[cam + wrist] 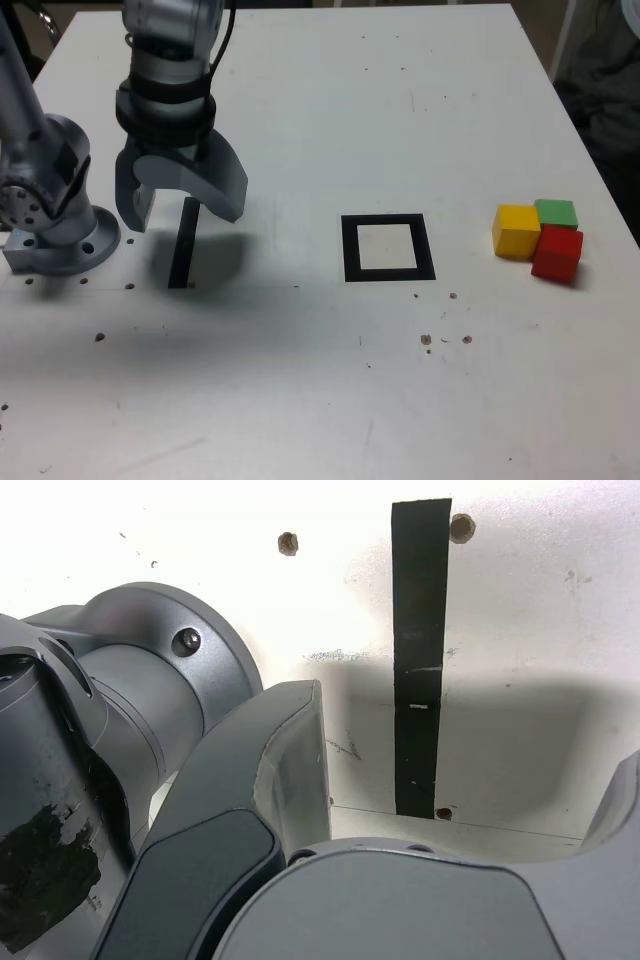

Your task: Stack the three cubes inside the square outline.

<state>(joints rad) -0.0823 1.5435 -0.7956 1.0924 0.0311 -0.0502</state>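
Stacking task, approx. start state, w/ the square outline (352,250) as landmark, entries near to far from it. Inside the outline: no cube, no stack begun; 0 of 3 placed, as far as the pics show. To its right in the exterior view, well apart: the yellow cube (517,230), nearest of the group; then the green cube (556,211) and the red cube (557,252), both just beyond yellow, red on the side nearer the camera, green behind it. All 3 sit close tog. on the tabletop (300,400), side by side, none on another; whether every face touches can't be told. To the outline's left, same view: the gripper (185,222), raised, jaws spread wide w/ nothing betw. them; below it, the black strip (185,243), also seen in the wrist view; farther left, the arm base (65,248). Remaining (judged): all of it, i.e. a 1st cube into the outline, a 2nd on top, a 3rd on that; the gripper must first cross past the outline to reach the group. Tight spacing may let a jaw nudge a neighbouring cube (judged). Count, near to far from the landmark: outline, 1; cubes, 3 (1 yellow, 1 green, 1 red); gripper, 1, w/ 2 jaws; strip, 1; arm base, 1.
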